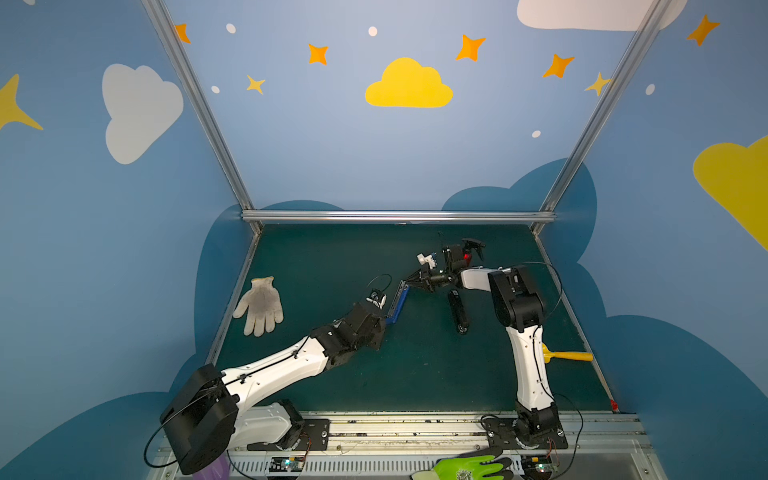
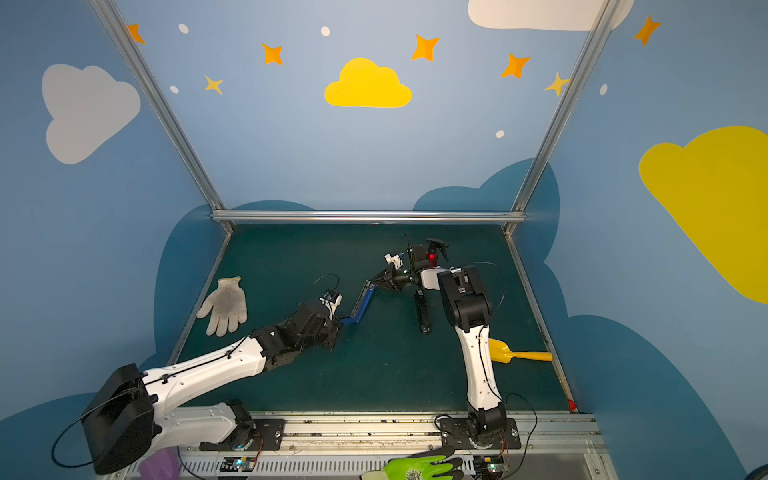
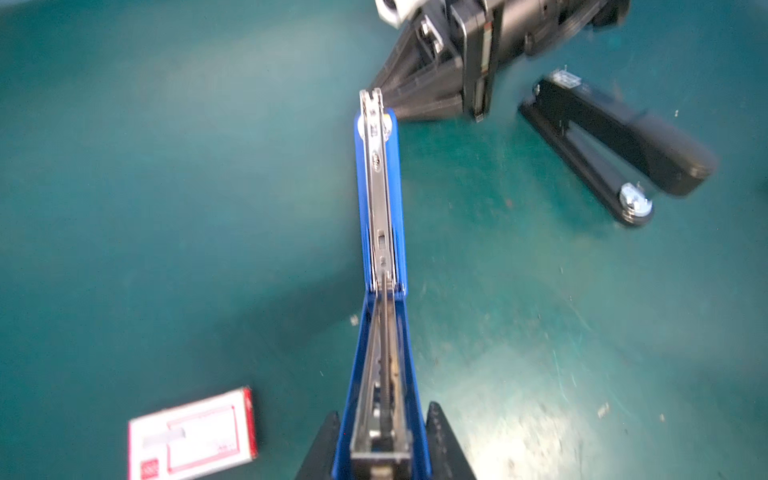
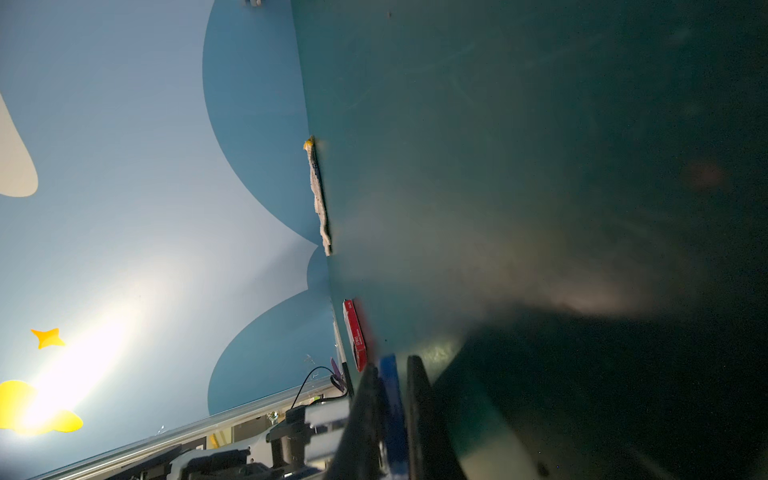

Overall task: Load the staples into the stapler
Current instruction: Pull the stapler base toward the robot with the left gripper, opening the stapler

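Left hand (image 1: 384, 319) is clamped on the base end of the blue stapler (image 1: 397, 304), and the right hand (image 1: 409, 283) pinches the tip of its far arm. Both hands grip the one tool near the middle of the desk (image 1: 415, 374).

The stapler is swung open at its hinge. In the left wrist view, its metal channel runs from the left hand out to the hinge, and the blue lid with its steel strip carries on toward the right hand (image 3: 415, 97). In both top views, the long axis slants from the left hand toward the back right of the desk, with an elbow close to the left hand.

The staples box (image 3: 191, 432) lies flat on the desk just beside the left hand, white printed face up. Its long axis runs roughly crosswise to the stapler.

One corner of the box is cut off by the frame edge, and neither top view shows it. The right wrist view shows only its red edge (image 4: 354, 334). Whether its tray is slid out, or the channel holds staples, is too blurred to tell.

The right hand's dark fingers (image 4: 419, 415) are closed tight on the blue lid. The left hand's fingers (image 3: 446, 440) press the sides of the base — parted only as wide as the base itself.

A black stapler (image 1: 457, 311) lies on the desk near the right hand, touched by neither.
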`<state>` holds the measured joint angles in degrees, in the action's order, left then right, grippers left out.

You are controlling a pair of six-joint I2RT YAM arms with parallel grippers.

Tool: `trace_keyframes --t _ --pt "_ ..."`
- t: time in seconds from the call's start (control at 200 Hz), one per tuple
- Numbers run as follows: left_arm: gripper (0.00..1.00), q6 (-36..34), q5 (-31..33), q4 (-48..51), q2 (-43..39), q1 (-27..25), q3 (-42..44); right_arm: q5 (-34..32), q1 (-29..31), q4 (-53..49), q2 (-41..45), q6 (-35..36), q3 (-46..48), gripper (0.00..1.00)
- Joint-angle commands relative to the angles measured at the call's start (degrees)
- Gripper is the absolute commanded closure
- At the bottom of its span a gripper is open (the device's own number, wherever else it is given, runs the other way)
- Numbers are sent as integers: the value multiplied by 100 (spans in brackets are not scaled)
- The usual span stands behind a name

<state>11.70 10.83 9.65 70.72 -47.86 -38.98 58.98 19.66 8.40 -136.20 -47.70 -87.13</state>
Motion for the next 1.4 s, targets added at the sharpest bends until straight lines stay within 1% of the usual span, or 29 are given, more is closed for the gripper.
trace_keyframes --t 0.0,0.135,0.3,0.446,0.541,0.716,0.941,1.006,1.041,1.122,1.237,1.272,1.392 --pt "96 47 314 467 -94 -390 172 -862 -168 -219 -165 -126 -264 100" --pt "96 321 521 544 -7 -673 326 -880 -191 -343 -220 -42 -357 100" --pt "96 673 695 555 12 -998 575 -819 -221 -257 -300 -81 -403 100" --pt "96 930 784 415 65 -1252 777 -770 -233 -280 -354 -54 -462 100" --pt "96 1066 1043 408 277 -1474 795 -700 -249 -241 -420 -143 -508 100" --pt "95 1382 1277 262 827 -1793 787 -678 -252 -116 -460 -195 -499 100" --pt "90 1699 1446 221 1280 -1912 778 -653 -270 -49 -511 -230 -515 100" --pt "88 1772 1485 204 1354 -1912 796 -665 -275 -52 -534 -239 -525 100" --pt "84 1808 1525 212 1410 -1916 796 -671 -279 -56 -545 -239 -526 100" --pt "83 1872 1621 247 1526 -1912 772 -715 -288 -102 -556 -239 -517 100" --pt "83 1789 1553 193 1664 -1912 719 -784 -305 -107 -500 -244 -439 79" --pt "83 1745 1519 163 1694 -1920 708 -825 -315 -72 -451 -244 -380 74" --pt "82 1730 1545 152 1735 -1926 712 -954 -309 -155 -292 -182 -283 68"
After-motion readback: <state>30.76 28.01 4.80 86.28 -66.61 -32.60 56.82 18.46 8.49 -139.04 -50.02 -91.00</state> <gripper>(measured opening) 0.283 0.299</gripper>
